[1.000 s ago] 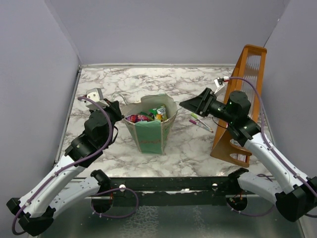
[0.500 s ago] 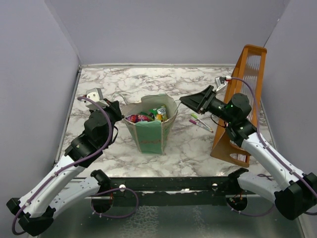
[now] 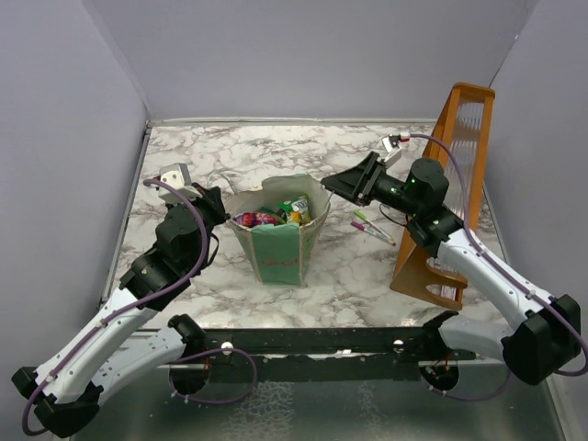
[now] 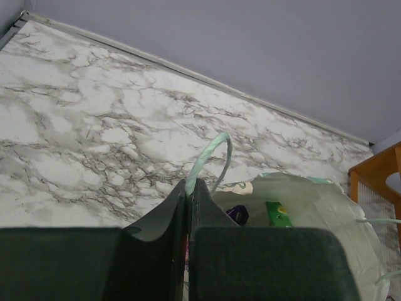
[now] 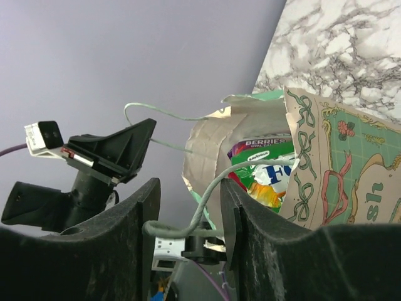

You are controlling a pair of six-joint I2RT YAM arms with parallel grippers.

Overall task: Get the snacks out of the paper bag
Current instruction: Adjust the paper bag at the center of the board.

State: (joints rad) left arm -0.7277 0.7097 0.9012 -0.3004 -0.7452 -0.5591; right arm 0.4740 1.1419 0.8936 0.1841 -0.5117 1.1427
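The left gripper (image 3: 219,202) sits at the left rim of the paper bag (image 3: 280,253). In the left wrist view its fingers (image 4: 178,207) are pressed together, seemingly pinching a thin loop handle (image 4: 216,160) that rises just past the tips. The bag stands upright with its mouth facing up. The snacks (image 3: 271,216) lie inside, to the right of this gripper and below the rim.

The right gripper (image 3: 333,184) hangs released just beside the bag's right rim, tilted toward the mouth. It is the free arm, so the pick likely falls to it. From its wrist camera, another loop handle (image 5: 207,194) crosses between the spread fingers. A purple berries packet (image 5: 263,150) and a green-yellow packet (image 5: 263,185) lie ahead of and below the tips.
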